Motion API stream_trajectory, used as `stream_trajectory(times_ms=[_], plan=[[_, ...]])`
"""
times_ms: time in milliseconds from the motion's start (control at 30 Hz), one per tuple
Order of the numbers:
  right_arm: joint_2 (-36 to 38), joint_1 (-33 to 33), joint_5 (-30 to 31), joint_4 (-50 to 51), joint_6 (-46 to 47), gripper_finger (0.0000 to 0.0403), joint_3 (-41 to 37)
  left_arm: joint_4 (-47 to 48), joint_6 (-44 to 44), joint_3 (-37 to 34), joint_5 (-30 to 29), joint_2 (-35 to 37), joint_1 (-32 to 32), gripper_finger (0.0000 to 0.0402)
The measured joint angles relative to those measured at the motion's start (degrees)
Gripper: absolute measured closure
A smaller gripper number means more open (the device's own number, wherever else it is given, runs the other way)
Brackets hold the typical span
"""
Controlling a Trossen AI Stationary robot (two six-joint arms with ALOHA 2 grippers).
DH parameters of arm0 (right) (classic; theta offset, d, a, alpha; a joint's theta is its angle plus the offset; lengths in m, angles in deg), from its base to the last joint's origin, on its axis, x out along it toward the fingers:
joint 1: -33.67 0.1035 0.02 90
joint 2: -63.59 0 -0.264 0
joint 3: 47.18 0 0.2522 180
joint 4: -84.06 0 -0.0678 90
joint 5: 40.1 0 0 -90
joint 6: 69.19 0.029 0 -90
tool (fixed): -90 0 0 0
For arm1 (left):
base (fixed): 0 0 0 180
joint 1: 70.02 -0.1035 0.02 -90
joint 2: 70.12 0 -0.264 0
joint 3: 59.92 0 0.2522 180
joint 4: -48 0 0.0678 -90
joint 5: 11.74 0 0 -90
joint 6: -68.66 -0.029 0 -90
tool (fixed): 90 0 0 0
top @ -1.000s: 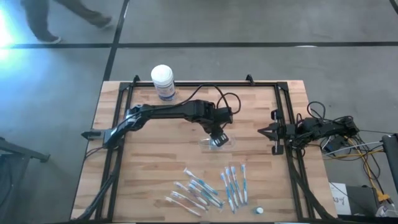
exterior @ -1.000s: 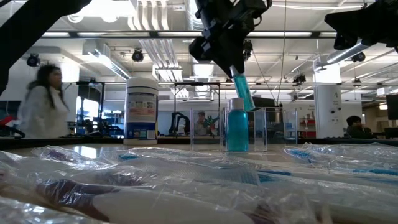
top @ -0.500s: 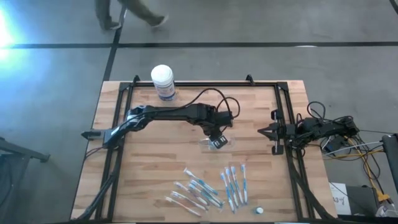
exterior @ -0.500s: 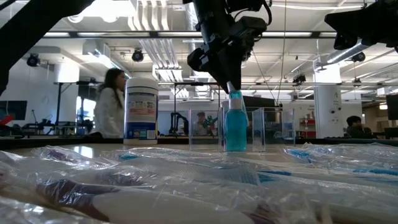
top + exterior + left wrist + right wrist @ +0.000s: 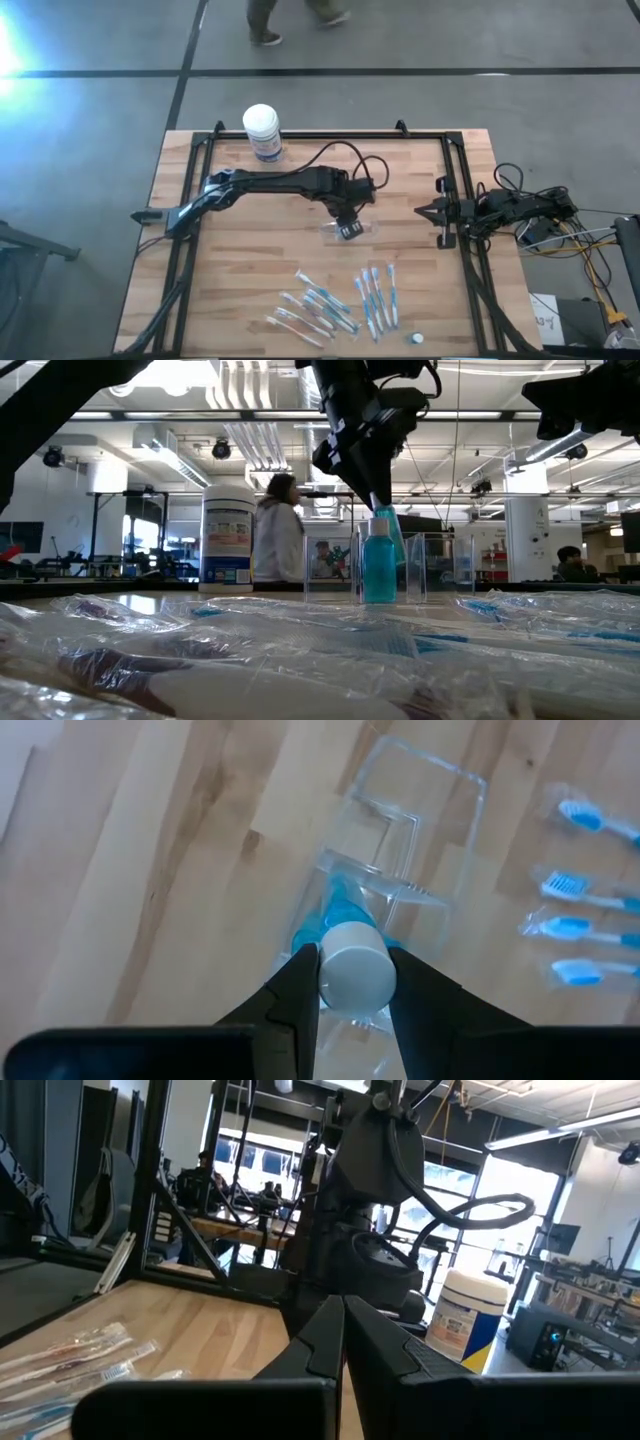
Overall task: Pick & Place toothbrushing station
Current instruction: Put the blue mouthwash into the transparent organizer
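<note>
The clear plastic holder (image 5: 362,230) stands on the wooden table at mid-table; it also shows in the left wrist view (image 5: 425,820) and the low view (image 5: 435,565). My left gripper (image 5: 349,221) hangs just above it, shut on a small blue bottle (image 5: 338,915) with a white cap. In the low view a blue bottle (image 5: 380,568) stands upright in the holder, and a tilted blue-green body (image 5: 391,522) shows right under my fingers; whether these are one bottle or two, I cannot tell. My right gripper (image 5: 420,210) rests shut at the table's right side. My left gripper pinches the bottle's white cap (image 5: 356,970) between its two fingers (image 5: 296,1000), coming from above and pointing down. The blue body hangs below the cap, slightly tilted, its lower part down inside the clear holder's compartment (image 5: 335,920). Whether its base rests on the holder's floor does not show.
Several wrapped toothbrushes (image 5: 345,300) lie toward the near edge, filling the low view's foreground (image 5: 300,650). A white round tub with a blue label (image 5: 262,130) stands at the far edge. A small white round piece (image 5: 417,339) lies near the front right. A person walks behind the table.
My left gripper has gone down toward the clear holder with the blue bottle, still shut on its cap. The bottle, held tilted above the holder a second ago, now reaches down into it. A person has walked across the room behind.
</note>
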Motion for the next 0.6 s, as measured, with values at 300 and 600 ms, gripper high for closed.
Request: stream_trajectory(times_ms=[300,600], plan=[[0.00,0.02,-0.02,0.11,0.01,0.0394,0.02,-0.83,-5.49,-2.12,0.26,0.00,0.09,0.0301],[0.00,0.02,-0.03,0.46,0.25,0.0394,0.00,-4.57,-9.74,-6.21,0.84,0.44,0.09,0.0301]])
